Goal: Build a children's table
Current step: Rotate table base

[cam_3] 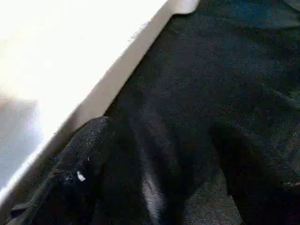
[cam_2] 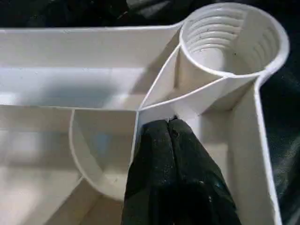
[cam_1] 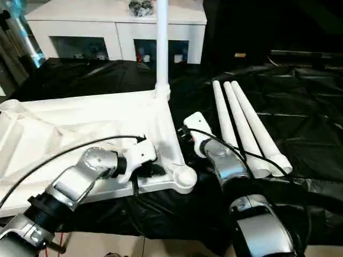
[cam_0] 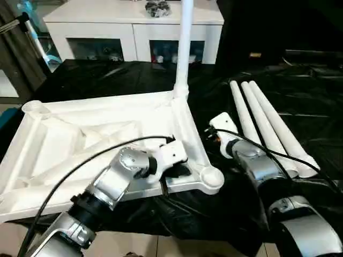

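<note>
A white cabinet [cam_0: 134,29] with glass doors stands behind a work surface draped in black sheeting [cam_0: 300,91].

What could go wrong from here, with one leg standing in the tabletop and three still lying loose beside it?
1. The left gripper is shut, its tips between thin ribs by the near corner socket; a pull might drag the tabletop on the slick black sheet.
2. Any jolt could tip the upright leg if it is not fully seated.
3. The open right gripper, beside the three loose legs, could set them rolling.
</note>
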Tool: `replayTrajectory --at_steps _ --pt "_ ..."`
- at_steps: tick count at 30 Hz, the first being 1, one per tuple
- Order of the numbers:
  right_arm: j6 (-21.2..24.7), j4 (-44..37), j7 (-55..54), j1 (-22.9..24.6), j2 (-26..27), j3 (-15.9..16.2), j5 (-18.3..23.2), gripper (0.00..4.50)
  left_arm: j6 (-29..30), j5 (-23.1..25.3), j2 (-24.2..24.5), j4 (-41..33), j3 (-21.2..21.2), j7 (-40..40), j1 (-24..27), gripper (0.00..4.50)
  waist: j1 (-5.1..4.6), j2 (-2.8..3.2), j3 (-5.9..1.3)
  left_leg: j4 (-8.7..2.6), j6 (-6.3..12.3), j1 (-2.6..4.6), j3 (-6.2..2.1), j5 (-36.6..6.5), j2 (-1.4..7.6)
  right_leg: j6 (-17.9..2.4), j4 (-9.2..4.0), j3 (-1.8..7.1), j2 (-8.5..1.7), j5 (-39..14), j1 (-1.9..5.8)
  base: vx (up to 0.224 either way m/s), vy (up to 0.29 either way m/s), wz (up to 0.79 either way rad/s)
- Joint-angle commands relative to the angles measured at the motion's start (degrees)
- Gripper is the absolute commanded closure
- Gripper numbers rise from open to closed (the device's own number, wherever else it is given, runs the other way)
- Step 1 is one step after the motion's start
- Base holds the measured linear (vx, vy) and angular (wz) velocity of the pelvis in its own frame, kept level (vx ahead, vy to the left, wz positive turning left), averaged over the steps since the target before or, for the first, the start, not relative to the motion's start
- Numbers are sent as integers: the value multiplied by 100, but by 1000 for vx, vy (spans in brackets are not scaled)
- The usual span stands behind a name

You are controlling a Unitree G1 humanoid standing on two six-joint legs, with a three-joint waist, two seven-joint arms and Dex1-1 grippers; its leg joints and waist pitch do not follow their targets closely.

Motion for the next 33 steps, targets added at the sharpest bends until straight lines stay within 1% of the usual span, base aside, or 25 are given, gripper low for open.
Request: replayTrajectory --at_steps 1,2,3,4,5,6,7,9,11,12,13,14,16,17,18,19,20,21,22,25,26,27,29,31,33 --pt "161 -247 -99 25 -70 -144 112 83 -213 1 45 41 142 -7 -83 445 40 -26 -400 -393 195 131 -66 -1435 236 -1537 -336 154 -215 -668 267 0 0 0" --pt "308 -468 -172 93 -115 -214 138 83 -257 -9 55 74 168 -8 -82 445 56 0 -401 -392 192 135 -69 -1415 237 -1553 -329 151 -216 -639 261 0 0 0" --pt "504 -791 -239 189 -178 -330 193 83 -387 40 86 187 183 52 -100 445 75 1 -383 -399 187 133 -62 -1426 227 -1517 -343 156 -199 -642 265 0 0 0" --pt "667 -1089 -280 270 -226 -430 242 83 -468 82 120 300 200 117 -126 445 80 -13 -395 -401 158 138 -62 -1451 233 -1495 -332 155 -206 -642 264 0 0 0" --pt "893 -1523 -343 386 -292 -595 320 83 -593 131 142 418 245 245 -159 445 83 14 -383 -408 151 139 -66 -1489 221 -1473 -344 155 -195 -689 264 0 0 0" --pt "893 -1523 -343 386 -292 -595 320 83 -593 131 142 418 245 245 -159 445 91 23 -370 -414 148 142 -63 -1533 215 -1414 -369 160 -184 -740 268 0 0 0" --pt "1179 -2073 -420 529 -392 -792 372 83 -754 160 148 543 333 394 -187 445 87 23 -373 -426 83 143 -73 -1600 213 -1350 -363 160 -183 -817 273 0 0 0" --pt "1428 -2453 -508 620 -465 -932 375 83 -796 147 158 576 400 434 -190 445 92 18 -377 -426 29 156 -73 -1673 220 -1306 -373 161 -198 -949 258 0 0 0" --pt "1805 -2928 -612 731 -534 -1091 420 83 -841 158 187 652 465 502 -199 445 81 17 -365 -439 -27 142 -80 -1736 211 -1240 -392 159 -202 -1187 253 0 0 0" --pt "1813 -2938 -613 734 -536 -1094 421 83 -842 158 187 654 466 504 -200 445 81 17 -365 -439 -27 142 -80 -1736 211 -1240 -392 159 -202 -1187 253 0 0 0" --pt "2011 -3115 -638 777 -571 -1138 421 83 -884 174 202 695 491 553 -205 445 76 28 -365 -444 -59 157 -85 -1804 212 -1186 -407 162 -195 -1285 236 0 0 0" --pt "2283 -3381 -648 849 -646 -1186 424 83 -952 169 210 733 534 606 -203 445 76 23 -370 -443 -67 157 -87 -1815 216 -1188 -405 163 -203 -1286 234 0 0 0" --pt "2593 -3699 -637 939 -687 -1248 474 83 -1003 95 226 700 591 569 -178 445 78 26 -375 -441 -66 155 -86 -1772 215 -1188 -400 169 -200 -1184 236 0 0 0" --pt "2919 -4131 -592 1086 -715 -1301 568 83 -868 -226 203 347 791 420 -65 445 85 99 -369 -439 -86 158 -89 -1750 212 -1219 -393 169 -199 -1090 238 0 0 0" --pt "2938 -4154 -586 1095 -712 -1306 584 83 -846 -252 201 315 806 408 -55 445 92 70 -370 -443 -79 152 -91 -1716 223 -1236 -384 168 -201 -1011 257 0 0 0" --pt "3194 -4447 -510 1205 -673 -1363 788 83 -568 -579 177 -79 990 263 61 416 101 72 -383 -439 -29 138 -93 -1597 230 -1320 -355 168 -217 -842 270 0 0 0" --pt "3377 -4605 -483 1253 -630 -1407 915 83 -414 -764 163 -286 1096 183 118 416 102 106 -379 -432 -14 142 -85 -1579 227 -1355 -348 168 -211 -806 258 0 0 0" --pt "3460 -4649 -515 1267 -603 -1429 926 65 -322 -864 159 -404 1145 147 151 408 100 102 -378 -428 21 139 -81 -1562 224 -1404 -356 162 -209 -804 250 0 0 0" --pt "3712 -4756 -622 1315 -579 -1413 834 55 -91 -1081 193 -762 1229 53 251 408 94 97 -365 -431 21 131 -79 -1549 219 -1426 -350 159 -205 -874 254 0 0 0" --pt "4001 -4875 -769 1351 -522 -1397 742 43 190 -1317 255 -1295 1331 41 383 372 94 110 -350 -437 -14 145 -73 -1618 219 -1369 -372 163 -202 -1155 226 0 0 0" --pt "4075 -4897 -805 1341 -506 -1405 735 18 265 -1376 271 -1403 1351 48 400 365 87 115 -341 -438 -59 151 -71 -1692 213 -1301 -389 164 -198 -1331 214 0 0 0" --pt "4201 -4946 -833 1331 -504 -1404 716 18 353 -1435 277 -1502 1378 66 413 365 82 115 -336 -441 -104 159 -71 -1769 206 -1220 -407 167 -192 -1489 202 0 0 0" --pt "4587 -5068 -972 1297 -506 -1428 705 10 617 -1477 339 -1849 1417 105 478 359 83 124 -330 -457 -191 172 -82 -1819 208 -1088 -410 171 -181 -1606 196 0 0 0" --pt "4664 -5055 -1017 1287 -516 -1454 704 2 662 -1465 353 -1911 1402 97 497 329 85 116 -329 -460 -215 169 -83 -1816 202 -1053 -414 172 -183 -1637 191 0 0 0" --pt "4858 -5008 -1075 1259 -518 -1513 736 0 777 -1467 363 -2022 1383 102 526 326 85 127 -327 -458 -262 170 -88 -1842 194 -986 -425 173 -186 -1716 185 0 0 0"
